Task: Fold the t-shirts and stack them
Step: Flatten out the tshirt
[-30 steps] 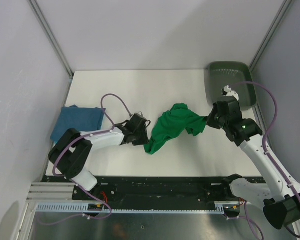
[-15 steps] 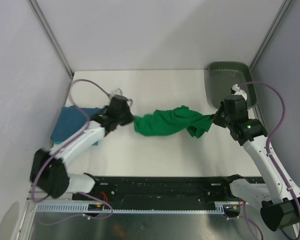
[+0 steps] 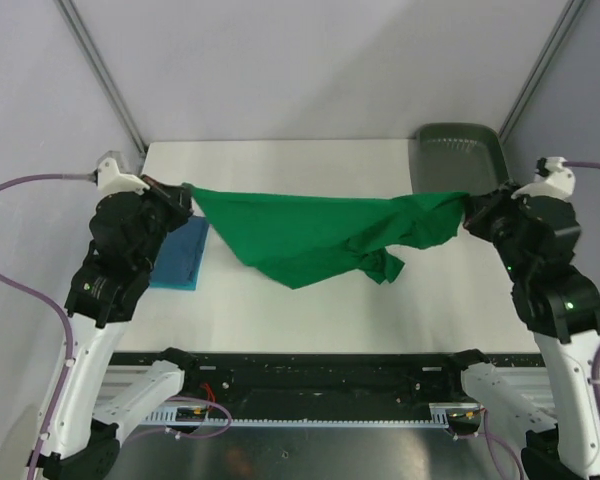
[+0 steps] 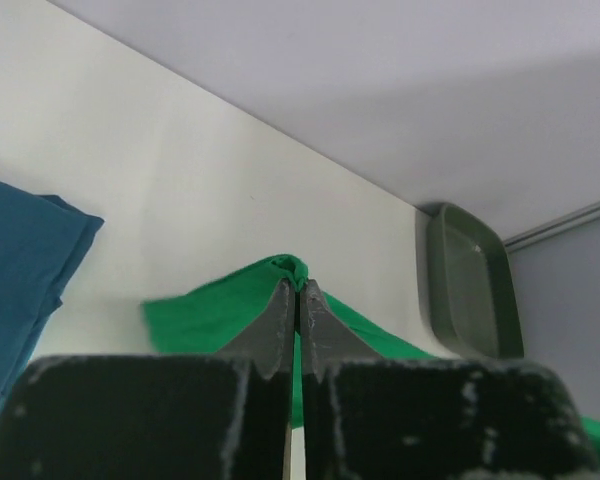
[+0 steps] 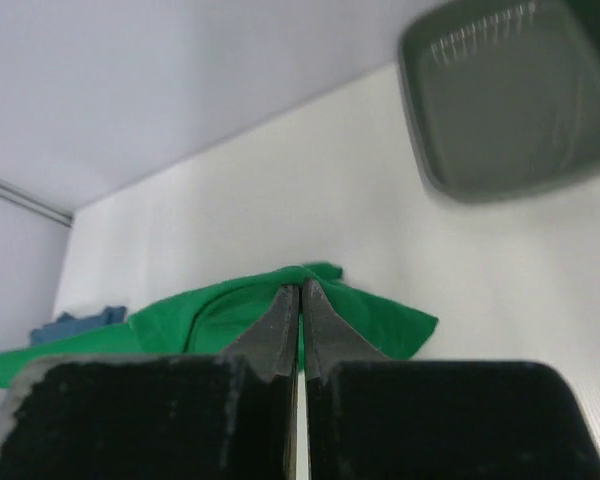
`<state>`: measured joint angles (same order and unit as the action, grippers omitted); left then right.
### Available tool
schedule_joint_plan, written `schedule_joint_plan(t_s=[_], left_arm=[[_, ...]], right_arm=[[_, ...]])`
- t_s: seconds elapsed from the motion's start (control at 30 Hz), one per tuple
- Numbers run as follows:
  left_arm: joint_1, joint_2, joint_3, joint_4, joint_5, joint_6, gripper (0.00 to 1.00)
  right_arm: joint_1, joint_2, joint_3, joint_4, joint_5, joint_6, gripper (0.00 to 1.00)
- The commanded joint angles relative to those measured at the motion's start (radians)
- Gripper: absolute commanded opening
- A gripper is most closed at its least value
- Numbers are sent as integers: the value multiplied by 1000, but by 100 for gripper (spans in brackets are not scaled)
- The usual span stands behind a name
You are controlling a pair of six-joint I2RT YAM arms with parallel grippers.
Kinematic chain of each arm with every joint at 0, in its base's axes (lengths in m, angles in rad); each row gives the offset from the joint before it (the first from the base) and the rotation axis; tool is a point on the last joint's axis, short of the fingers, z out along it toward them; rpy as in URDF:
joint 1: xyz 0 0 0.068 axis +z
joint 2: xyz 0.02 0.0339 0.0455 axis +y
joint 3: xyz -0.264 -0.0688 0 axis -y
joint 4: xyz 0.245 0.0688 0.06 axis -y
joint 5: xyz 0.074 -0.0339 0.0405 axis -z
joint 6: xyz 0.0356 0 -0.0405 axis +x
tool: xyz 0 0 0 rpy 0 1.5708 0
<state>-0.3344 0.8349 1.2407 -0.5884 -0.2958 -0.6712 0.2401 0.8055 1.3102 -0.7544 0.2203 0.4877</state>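
Top external: bright emerald green cotton t-shirt (image 3: 310,235) stretched between left pincer (image 3: 187,190) and right pincer (image 3: 468,205) (both clenched on it); teal blue cotton t-shirt (image 3: 180,255) lies on white tabletop (image 3: 300,165).

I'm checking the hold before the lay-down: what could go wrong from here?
The left gripper and right gripper each pinch only a small edge of the green t-shirt, so it may slip. Its hanging middle looks bunched and could crease when laid down. Lowering its left end might disturb the teal t-shirt.
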Motion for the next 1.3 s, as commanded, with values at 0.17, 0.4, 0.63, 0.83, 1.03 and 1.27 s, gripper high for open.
schedule_joint_plan(t_s=[0.17,0.4,0.63,0.83,1.03,1.27], left_arm=[[61,64,192,-41,-54,27,0],[82,114,291,-40,-43,19,0],[109,191,153,-29,59,7,0],[165,500,314,92,243,61,0],[262,940,919,101,471,-21,0],[395,1102,1357,198,549,-191,0]], right_arm=[[-6,0,191,90,-4,-57,0],[-5,73,276,108,-23,-67,0],[-6,144,123,141,-102,-53,0],[-12,359,72,520,-155,-90,0],[-40,641,426,698,-121,-137,0],[-86,686,704,744,-132,-191,0]])
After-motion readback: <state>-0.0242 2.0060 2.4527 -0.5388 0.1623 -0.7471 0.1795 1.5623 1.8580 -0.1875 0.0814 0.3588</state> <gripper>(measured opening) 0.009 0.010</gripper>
